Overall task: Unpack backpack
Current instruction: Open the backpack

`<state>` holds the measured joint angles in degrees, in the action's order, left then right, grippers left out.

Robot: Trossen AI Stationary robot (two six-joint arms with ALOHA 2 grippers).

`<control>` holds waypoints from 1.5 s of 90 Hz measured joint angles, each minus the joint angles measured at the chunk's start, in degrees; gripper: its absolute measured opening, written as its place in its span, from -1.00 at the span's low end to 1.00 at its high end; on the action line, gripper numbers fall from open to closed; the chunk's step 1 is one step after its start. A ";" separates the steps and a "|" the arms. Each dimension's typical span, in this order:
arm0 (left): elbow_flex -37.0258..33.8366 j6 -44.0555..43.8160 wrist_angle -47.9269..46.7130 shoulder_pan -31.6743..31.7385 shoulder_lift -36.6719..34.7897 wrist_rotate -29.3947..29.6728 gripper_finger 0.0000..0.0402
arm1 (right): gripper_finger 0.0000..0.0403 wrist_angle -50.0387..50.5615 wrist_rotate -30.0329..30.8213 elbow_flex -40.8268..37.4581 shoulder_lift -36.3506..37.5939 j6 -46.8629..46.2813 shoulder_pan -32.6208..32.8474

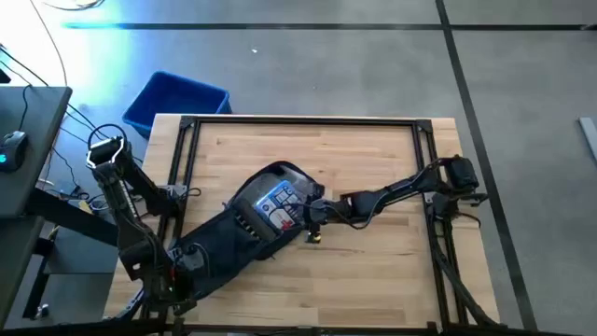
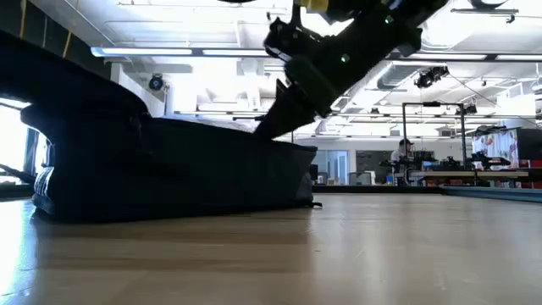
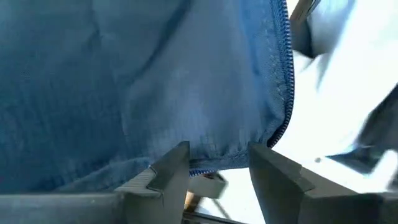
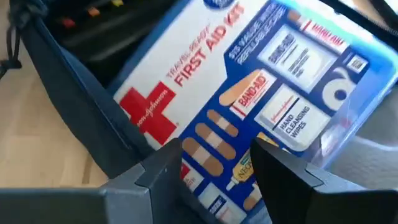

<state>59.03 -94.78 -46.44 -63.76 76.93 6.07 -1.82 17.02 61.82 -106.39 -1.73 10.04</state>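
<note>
The dark navy backpack (image 1: pixel 219 245) lies flat on the wooden table, slanting from the near left corner toward the middle, with its top end open. A blue and white first aid kit (image 1: pixel 280 203) shows in that opening. My right gripper (image 1: pixel 311 213) reaches in from the table's right, slanting down. Its fingers stand apart over the kit's printed lid (image 4: pixel 249 74). My left gripper (image 1: pixel 182 264) is at the backpack's near left end, with blue fabric and a zip edge (image 3: pixel 283 93) filling its view. Its fingers stand apart too. My left gripper (image 3: pixel 217 165) has the backpack's zip edge (image 3: pixel 217 160) running across the gap between its two fingertips, and the fabric rises from there. I cannot tell whether the fingers touch it. My right gripper (image 4: pixel 217 158) has its fingertips (image 4: pixel 165 155) just over the near end of the kit's lid; whether they touch it I cannot tell.
A bright blue plastic bin (image 1: pixel 177 101) stands on the floor beyond the table's far left corner. A black rail frame (image 1: pixel 298 121) runs along the table's edges. A small brass-coloured part of my right gripper shows above the wood beside the backpack. Bare wood lies to the far side and right.
</note>
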 joint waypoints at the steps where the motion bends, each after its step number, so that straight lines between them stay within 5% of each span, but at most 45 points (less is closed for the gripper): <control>1: 0.01 -0.09 0.46 -0.03 0.00 0.02 -0.30 | -0.11 0.23 0.00 0.01 0.00 -0.10 -0.02; 26: -1.23 8.89 4.88 0.51 0.26 13.41 -0.30 | -0.11 1.22 -0.07 0.04 0.00 -0.84 0.18; 38: -1.38 9.42 6.11 1.55 0.28 10.56 -0.25 | -0.11 1.33 -0.10 0.04 0.00 -1.18 0.18; 49: -1.03 4.88 4.72 1.43 0.28 -2.17 -0.20 | -0.11 1.35 -0.13 0.03 0.00 -1.26 0.18; 55: -0.15 3.99 2.11 1.35 0.28 -3.41 -0.20 | -0.11 1.38 -0.15 0.02 0.00 -1.27 0.18; 62: 0.41 9.39 -1.17 1.58 0.26 3.66 -0.22 | -0.11 1.38 -0.30 0.02 0.00 -1.27 0.18; 77: -0.17 20.18 -9.40 4.89 0.20 31.98 -0.28 | -0.11 1.31 -0.67 0.00 0.00 -1.30 0.18; 92: -2.52 19.18 -18.27 11.98 -0.39 42.21 -0.36 | -0.11 1.17 -0.74 0.00 -0.34 -2.33 0.18; 98: -4.45 16.97 -20.16 15.02 -0.44 40.11 -0.39 | -0.11 1.24 -0.75 0.00 -0.44 -2.32 0.20; 110: -11.30 11.27 -20.12 19.15 -0.44 26.67 -0.45 | -0.11 1.56 -0.96 0.00 -0.46 -2.32 0.25; 135: -19.59 3.78 -13.35 18.25 -0.44 11.18 -0.55 | -0.11 2.09 -0.98 0.00 -0.50 -2.33 0.58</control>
<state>39.44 -91.00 -59.79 -45.51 76.49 17.26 0.27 16.03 61.82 -106.89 -4.06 10.61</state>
